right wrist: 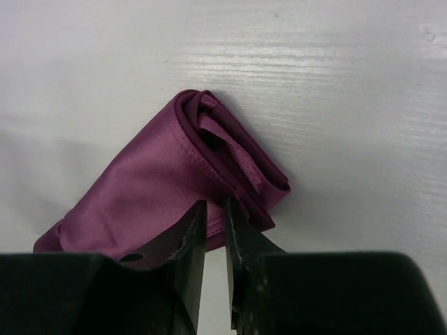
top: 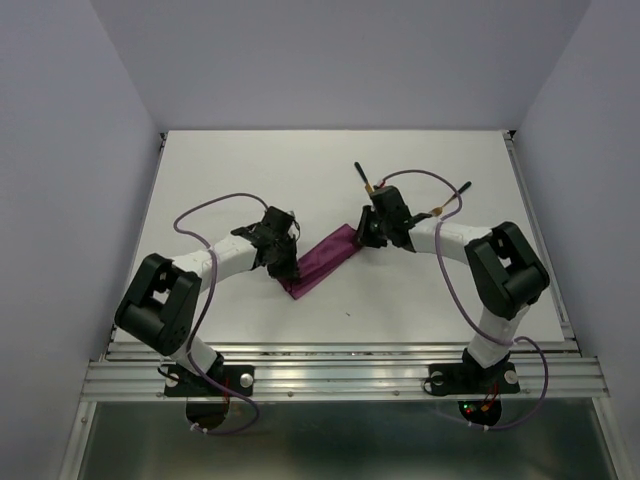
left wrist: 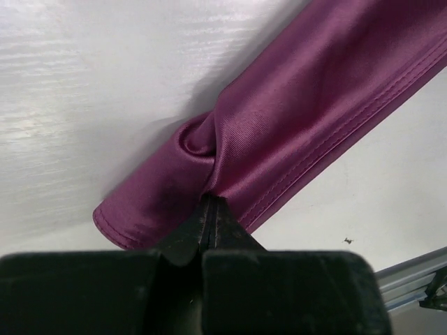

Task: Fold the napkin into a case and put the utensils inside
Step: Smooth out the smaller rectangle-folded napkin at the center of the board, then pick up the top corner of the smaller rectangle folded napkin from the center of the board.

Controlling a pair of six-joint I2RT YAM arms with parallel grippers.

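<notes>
Napkin (top: 325, 256): magenta-purple, folded into a narrow long strip, lay diag. at counter (top: 250, 170) ctr, flat on the white top, stretched btwn the two tools.
Napkin, near-left end: in left wrist view the cloth (left wrist: 300, 118) was bunched into a small pucker right above the jaws; stitched hem ran along its lower edge; rounded end lay on the counter (left wrist: 84, 84).
Napkin, far-right end: in right wrist view it (right wrist: 154, 181) showed several stacked layers, w/ the folds curling at the corner, resting on the counter (right wrist: 335, 84).
Left tool (top: 287, 264): jaws fully together, pinching the napkin's edge at the pucker (left wrist: 211, 202).
Right tool (top: 367, 236): jaws almost together, only a thin slit btwn them, tips (right wrist: 214, 209) on the near edge of the folded end w/ cloth caught in the slit.
Utensils (top: 362, 176): both on bare counter beyond the right arm, apart from the napkin. One lay just behind the right tool, black handle pointing away, gold end nearer the tool. The other (top: 452, 199) lay further right, black handle up-right, gold end partly hidden by the arm.
Cables (top: 215, 205): purple, looped over each arm.
Rail (top: 340, 375): metal, along near counter edge, carried both arm bases.
</notes>
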